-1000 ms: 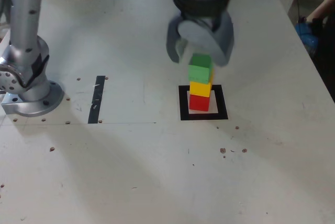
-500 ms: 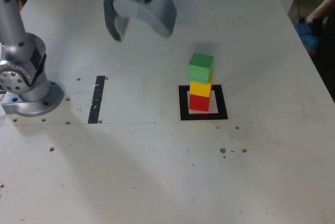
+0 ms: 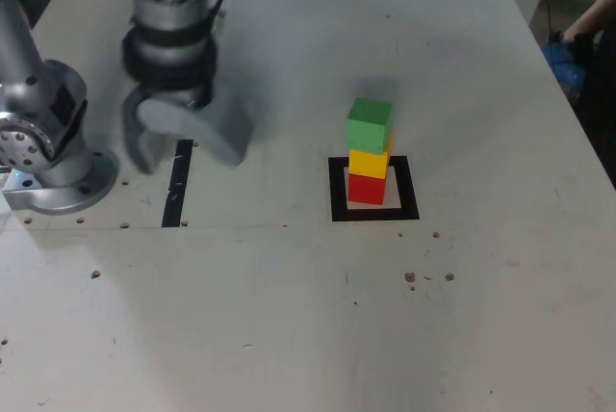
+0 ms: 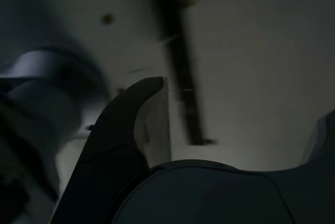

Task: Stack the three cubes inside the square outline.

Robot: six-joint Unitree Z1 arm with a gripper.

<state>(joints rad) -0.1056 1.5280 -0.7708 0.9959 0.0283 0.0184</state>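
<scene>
Robot arm clear of a finished-looking three-cube tower.
The gripper (image 3: pixel 190 147), blurred, its jaws spread wide and holding nothing, hangs by the black tape strip (image 3: pixel 177 184), towards the tabletop's (image 3: pixel 260 335) left edge in the exterior view. The upright stack, matte green (image 3: pixel 369 127) over yellow (image 3: pixel 367 164) over red cube (image 3: pixel 366 189), stands well apart to that view's right, inside the flat black square outline (image 3: pixel 375 215), midway between the near and far edges; any touch-up would mean crossing that gap.

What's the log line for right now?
gripper: open, empty | stack: green over yellow over red | place: inside square outline
</scene>
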